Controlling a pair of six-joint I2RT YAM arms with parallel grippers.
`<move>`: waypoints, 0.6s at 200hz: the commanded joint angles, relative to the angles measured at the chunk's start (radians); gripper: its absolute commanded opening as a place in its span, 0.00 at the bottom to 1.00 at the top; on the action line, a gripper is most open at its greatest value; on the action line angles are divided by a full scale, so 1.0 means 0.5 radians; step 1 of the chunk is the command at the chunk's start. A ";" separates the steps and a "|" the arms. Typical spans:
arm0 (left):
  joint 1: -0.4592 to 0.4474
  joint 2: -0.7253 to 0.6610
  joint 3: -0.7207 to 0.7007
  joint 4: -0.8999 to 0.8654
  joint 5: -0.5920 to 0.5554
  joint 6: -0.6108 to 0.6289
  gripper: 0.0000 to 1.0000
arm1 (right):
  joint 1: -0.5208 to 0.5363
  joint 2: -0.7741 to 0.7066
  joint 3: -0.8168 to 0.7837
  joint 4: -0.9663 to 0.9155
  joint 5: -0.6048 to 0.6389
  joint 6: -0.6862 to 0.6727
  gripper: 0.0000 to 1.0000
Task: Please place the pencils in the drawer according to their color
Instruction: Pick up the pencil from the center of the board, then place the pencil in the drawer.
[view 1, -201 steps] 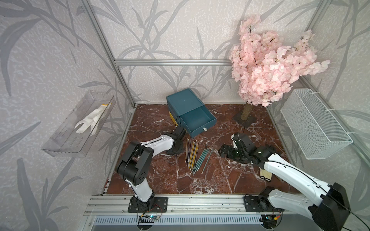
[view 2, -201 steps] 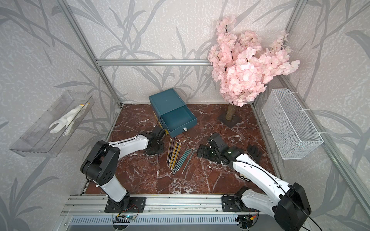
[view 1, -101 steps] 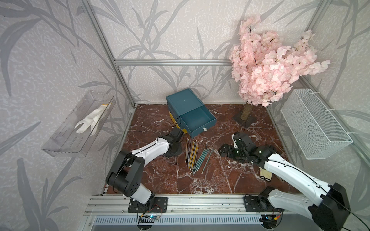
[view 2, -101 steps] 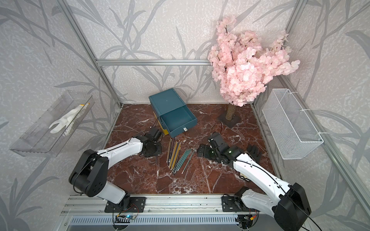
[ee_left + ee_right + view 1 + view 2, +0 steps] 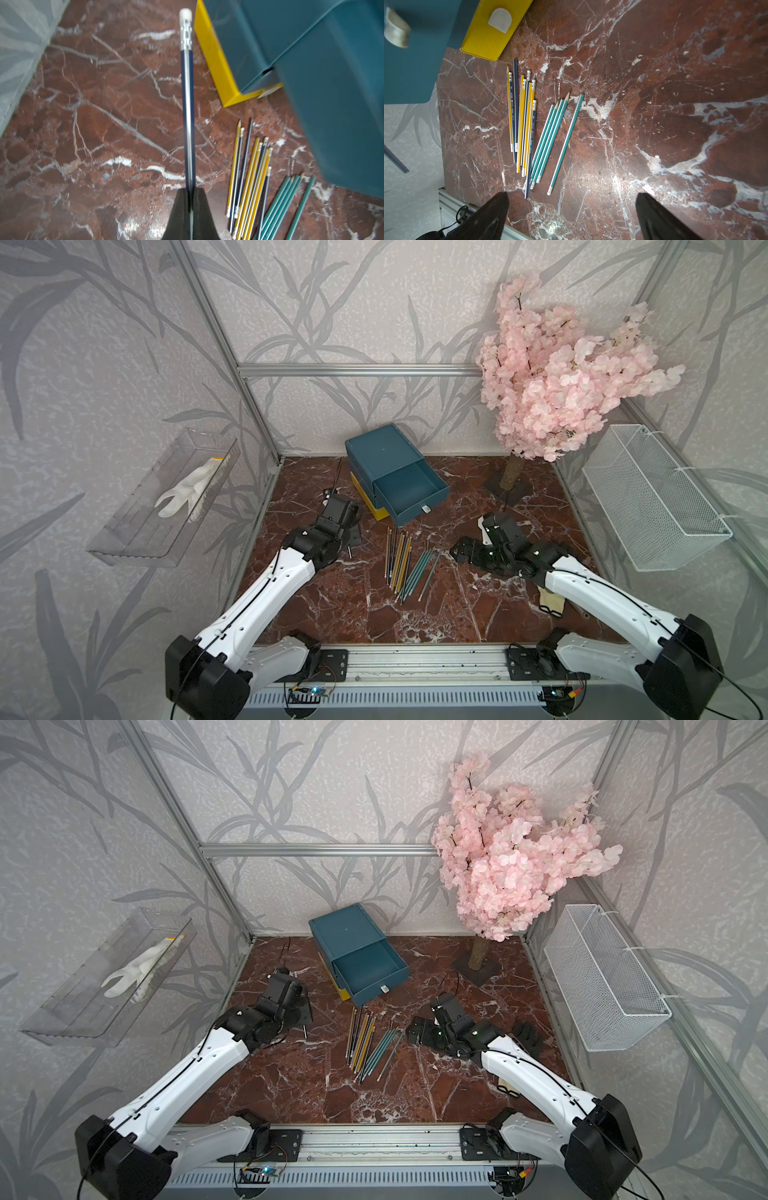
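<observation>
**navy pencil pinched, pile waits by the drawer**

the left claw (image 5: 190,193) is pressed together on one navy pencil (image 5: 187,104). its long axis runs straight out from the fingertips, white eraser end farthest from the claw, close to the drawer (image 5: 386,452) and its yellow bottom tier. the drawer's top teal tier is pulled out.

the loose pencils (image 5: 401,560) lie side by side on the marble table (image 5: 332,605) just in front of it, long axes running from drawer toward the front rail. the teal pencils (image 5: 550,141) point their sharpened tips at the drawer. the right claw (image 5: 572,196) hangs spread wide beside them, gripping nothing.
</observation>
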 commanded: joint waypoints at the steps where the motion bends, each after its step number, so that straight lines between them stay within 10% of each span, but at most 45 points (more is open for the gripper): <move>1: 0.003 0.078 0.250 0.025 -0.028 0.181 0.00 | -0.015 0.031 0.071 0.122 -0.055 0.022 0.99; 120: -0.011 0.975 1.277 0.306 0.542 0.508 0.00 | -0.046 0.289 0.225 0.550 -0.162 0.208 0.99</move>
